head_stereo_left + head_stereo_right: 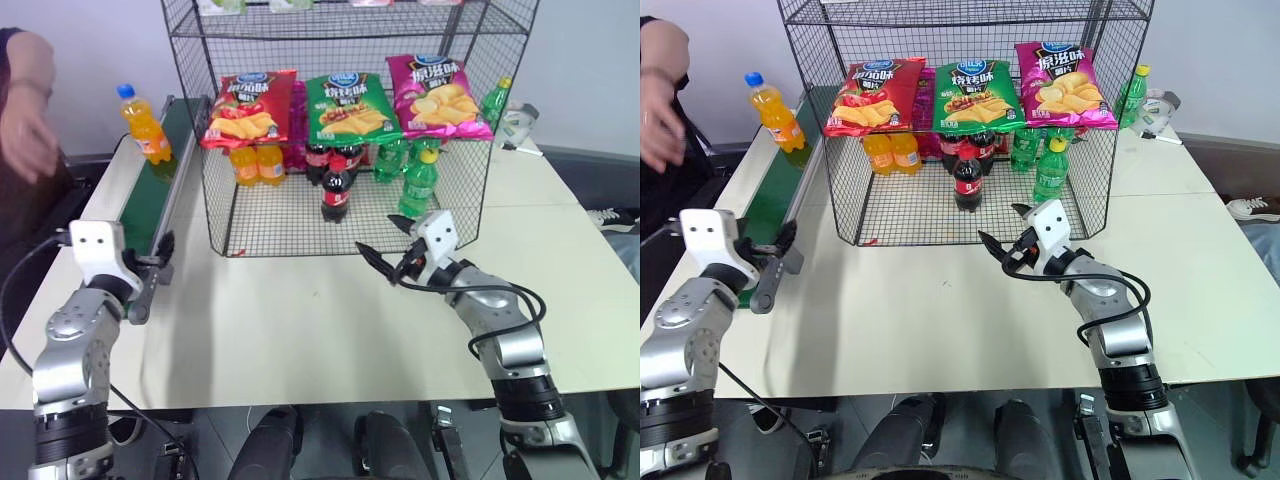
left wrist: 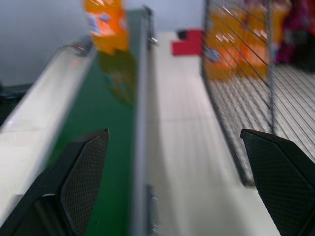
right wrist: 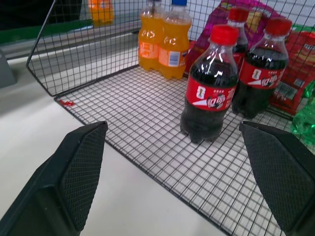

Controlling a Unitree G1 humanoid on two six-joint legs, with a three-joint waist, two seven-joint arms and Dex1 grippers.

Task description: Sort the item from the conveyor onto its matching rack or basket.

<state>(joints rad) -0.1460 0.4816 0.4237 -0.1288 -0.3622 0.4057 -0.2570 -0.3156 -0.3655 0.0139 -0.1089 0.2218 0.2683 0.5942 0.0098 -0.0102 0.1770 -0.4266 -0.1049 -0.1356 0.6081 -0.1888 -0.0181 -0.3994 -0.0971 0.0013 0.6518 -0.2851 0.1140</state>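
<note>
The item, a small orange soda bottle [image 1: 145, 125] with a blue cap, stands leaning on the far part of the conveyor [image 1: 150, 200], a dark green belt with grey rails along the table's left side. My left gripper [image 1: 152, 268] hovers open at the belt's near end, well short of the bottle [image 2: 104, 24]. The black wire rack [image 1: 455, 205] stands at the table's middle back. Before the rack's open front, my right gripper [image 1: 379, 237] is open and empty, pointing at a cola bottle [image 3: 209, 88] on the grid floor.
The rack holds orange bottles [image 1: 256, 163], cola bottles [image 1: 337, 185], green bottles [image 1: 418, 185] and three chip bags [image 1: 345, 108] hung across its front. A green bottle [image 1: 497, 100] stands outside at its right. A person's hand [image 1: 28, 125] hangs left of the conveyor.
</note>
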